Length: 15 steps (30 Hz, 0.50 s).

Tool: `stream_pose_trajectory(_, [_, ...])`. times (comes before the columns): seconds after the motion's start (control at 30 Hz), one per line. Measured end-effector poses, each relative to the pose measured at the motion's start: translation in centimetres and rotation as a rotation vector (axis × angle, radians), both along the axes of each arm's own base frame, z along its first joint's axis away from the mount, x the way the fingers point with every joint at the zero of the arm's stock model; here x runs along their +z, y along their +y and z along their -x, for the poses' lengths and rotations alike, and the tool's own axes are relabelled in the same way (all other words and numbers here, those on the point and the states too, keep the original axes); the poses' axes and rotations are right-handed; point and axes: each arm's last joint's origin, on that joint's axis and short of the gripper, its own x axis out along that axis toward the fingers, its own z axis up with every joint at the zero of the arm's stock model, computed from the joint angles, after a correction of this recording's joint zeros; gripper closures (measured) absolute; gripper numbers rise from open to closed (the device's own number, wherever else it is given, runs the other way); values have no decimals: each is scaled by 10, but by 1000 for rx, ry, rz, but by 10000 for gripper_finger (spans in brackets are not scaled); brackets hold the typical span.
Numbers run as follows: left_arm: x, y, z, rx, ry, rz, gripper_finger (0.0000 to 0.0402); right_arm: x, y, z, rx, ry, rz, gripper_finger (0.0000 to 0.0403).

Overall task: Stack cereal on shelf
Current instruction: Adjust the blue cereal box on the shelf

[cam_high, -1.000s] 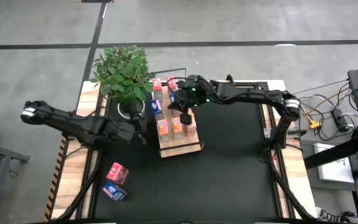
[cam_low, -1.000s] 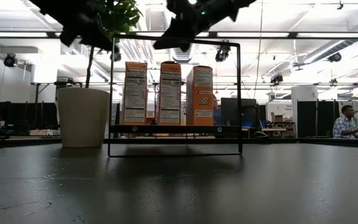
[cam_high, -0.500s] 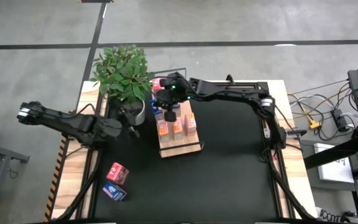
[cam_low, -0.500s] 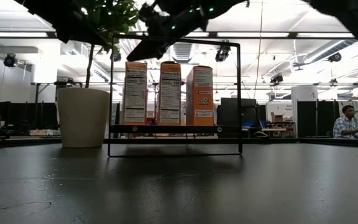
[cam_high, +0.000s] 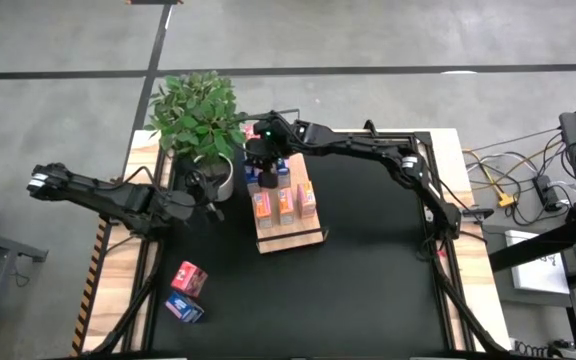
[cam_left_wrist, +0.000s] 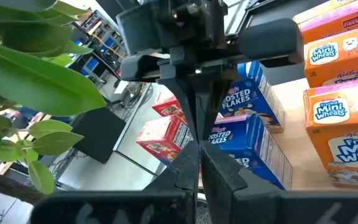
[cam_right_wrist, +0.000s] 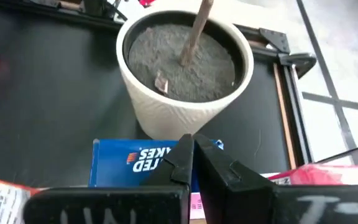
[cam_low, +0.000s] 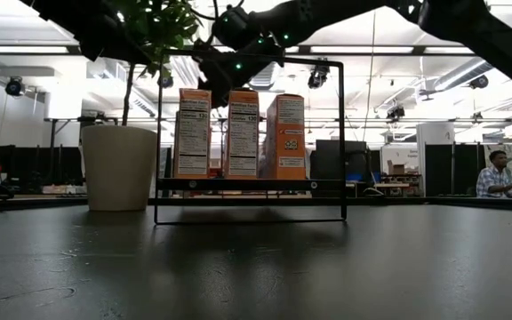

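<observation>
On black tabletop (cam_high: pixel 368 260): wooden shelf (cam_high: pixel 293 232) carrying upright cereal (cam_high: pixel 284 205); two loose boxes (cam_high: pixel 186 290) lie near front-left; light, stiff card, probably crushable, best pinched across narrow sides; right claw (cam_high: pixel 267 178) pressed together above shelf's rear; left claw (cam_high: pixel 211 205) pressed together beside plant pot (cam_high: pixel 218 185)

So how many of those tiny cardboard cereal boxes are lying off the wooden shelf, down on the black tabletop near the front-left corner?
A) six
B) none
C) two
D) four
C: the high view shows one small pink-red cardboard box and one small blue cardboard box lying close together on the black tabletop, apart from the light-wood shelf board.
</observation>
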Motion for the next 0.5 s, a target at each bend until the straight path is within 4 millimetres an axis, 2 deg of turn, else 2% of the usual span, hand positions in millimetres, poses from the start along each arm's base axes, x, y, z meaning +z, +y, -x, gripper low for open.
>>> stream_pose_trajectory(0.27, [0,0,0,-2,5,-5,402,-2,-3,3,17,24,26,394])
stream_pose_trajectory(0.5, [0,0,0,-2,5,-5,402,6,-2,5,23,20,55,394])
